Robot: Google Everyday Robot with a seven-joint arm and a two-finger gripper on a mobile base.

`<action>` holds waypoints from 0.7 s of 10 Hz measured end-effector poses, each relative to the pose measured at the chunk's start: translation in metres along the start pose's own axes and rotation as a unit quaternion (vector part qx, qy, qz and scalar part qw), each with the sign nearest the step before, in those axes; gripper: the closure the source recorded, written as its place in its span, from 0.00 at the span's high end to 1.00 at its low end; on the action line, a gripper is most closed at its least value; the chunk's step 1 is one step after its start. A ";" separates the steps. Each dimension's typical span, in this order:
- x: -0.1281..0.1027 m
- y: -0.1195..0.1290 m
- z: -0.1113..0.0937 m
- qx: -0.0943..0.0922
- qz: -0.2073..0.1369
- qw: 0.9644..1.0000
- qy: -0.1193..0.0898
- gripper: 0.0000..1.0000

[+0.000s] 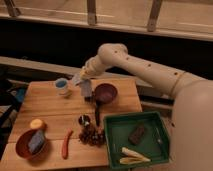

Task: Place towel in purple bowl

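Jaws look closed on the towel (85, 88), which hangs down from the gripper (82, 75) as a small greyish flap, though how firmly they've got it I honestly can't say. Going big to small: the arm (150, 67) sweeps in from the right and takes up most of the right side, ending over the far middle of the wooden table (50, 112). On the near right there's a green bin (112, 142) with a dark block and some pale stuff in it. Then the purple bowl (106, 93), sitting just right of the dangling towel, really close, maybe touching at the rim, can't tell. Near left is an orange-brown bowl (22, 145) with something grey-blue in it, and a blue-and-white cup (62, 86) sits a little left of the gripper. Smaller bits: a dark clump (91, 136) near the middle, a red chili-shaped thing (66, 145), a yellow fruit (36, 123), and a little dark cup (83, 119). So what could go wrong? My guess is the towel isn't over the bowl yet, it's hanging just off its left edge, so letting go now would likely drape it on the rim or drop it on the table. Also the loose hanging end could drag against the bowl and nudge or tip it, since that bowl looks light. And with a floppy cloth, part of it flopping outside the bowl seems pretty possible even if the drop is centered.
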 end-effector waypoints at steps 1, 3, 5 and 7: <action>-0.005 -0.007 -0.013 0.000 0.012 1.000 -0.015 0.00; -0.006 -0.008 -0.014 0.000 0.014 1.000 -0.016 0.00; -0.005 -0.007 -0.013 0.000 0.013 1.000 -0.015 0.00; -0.001 -0.018 -0.011 0.017 0.030 0.999 -0.016 0.00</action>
